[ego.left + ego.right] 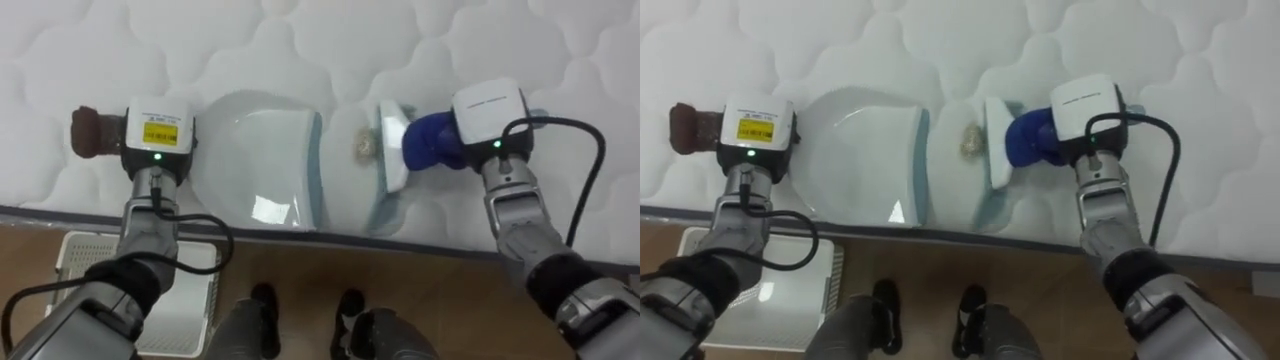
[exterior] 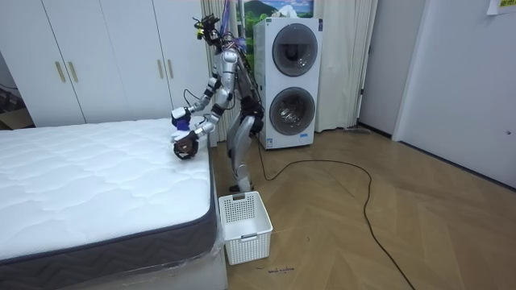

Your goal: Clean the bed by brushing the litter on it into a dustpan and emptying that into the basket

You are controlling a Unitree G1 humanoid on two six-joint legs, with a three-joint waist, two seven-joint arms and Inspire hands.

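On the white quilted mattress [image 1: 300, 40], close to its edge, lies a translucent pale dustpan [image 1: 260, 160]. Its brown handle [image 1: 92, 132] sticks out to the left, and my left hand [image 1: 158, 140] is shut on it. My right hand [image 1: 492, 115] is shut on the blue handle [image 1: 432, 140] of a brush, whose white head [image 1: 392, 145] faces the pan's mouth. Between the brush head and the pan's lip sits a small tan crumb of litter [image 1: 362, 146]. In the room view I stand at the bedside, leaning over the mattress [image 2: 97, 185].
A white slatted basket [image 1: 190, 300] stands on the wooden floor below the mattress edge, by my left side; it is also the basket [image 2: 246, 225] in the room view. Behind me are stacked washing machines [image 2: 290, 80] and white wardrobes [image 2: 105, 56].
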